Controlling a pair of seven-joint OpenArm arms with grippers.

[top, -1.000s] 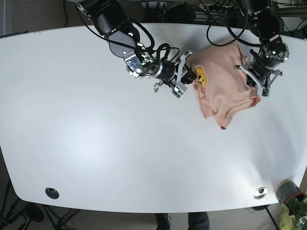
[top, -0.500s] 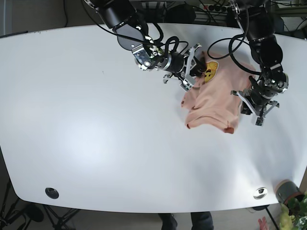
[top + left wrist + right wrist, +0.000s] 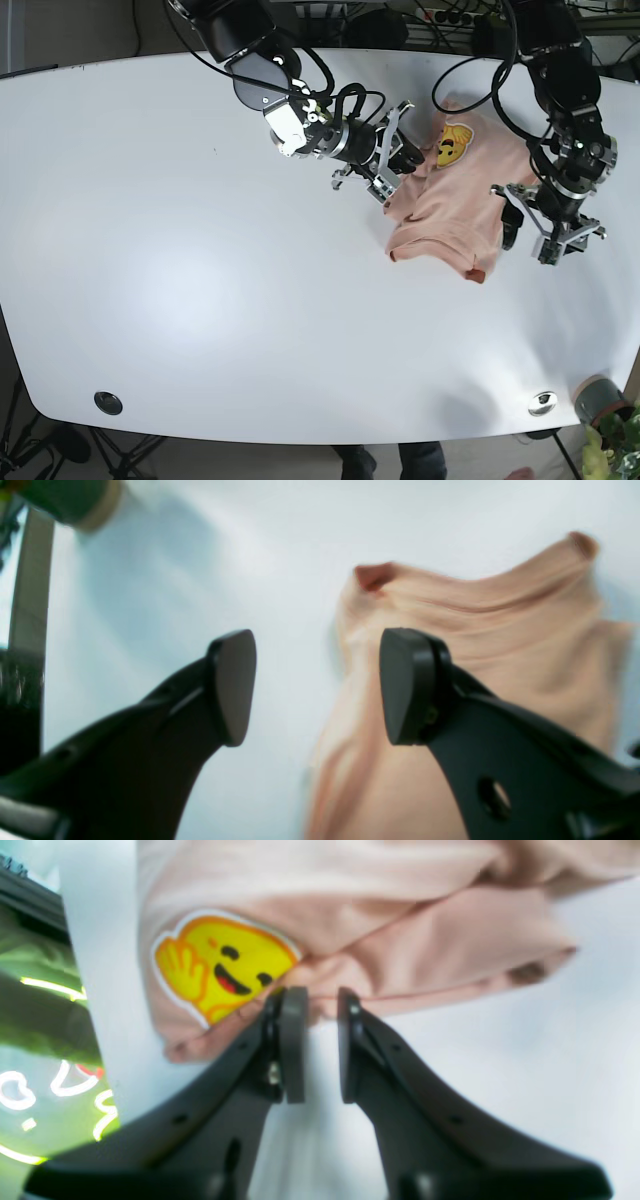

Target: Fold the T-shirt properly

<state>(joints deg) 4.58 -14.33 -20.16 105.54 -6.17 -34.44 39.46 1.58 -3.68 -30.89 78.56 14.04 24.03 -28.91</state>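
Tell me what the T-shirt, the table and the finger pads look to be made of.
T-shirt: soft peach knit fabric, likely cotton; it wrinkles and drapes. Table: smooth white top, perhaps laminate, with a faint sheen. Left hand's finger pads: matte black, plastic or rubber; hard to tell.

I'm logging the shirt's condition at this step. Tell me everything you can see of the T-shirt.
The T-shirt is peach-pink soft cloth with a yellow smiling-face print near its far edge. It lies crumpled and partly doubled over on the white table, with bunched folds and a darker hem corner turned up at its near edge. The right tool has its jaws nearly closed at the cloth edge just beside the print; whether it pinches the cloth is unclear. The left tool stands open beside the shirt's other edge, holding nothing.
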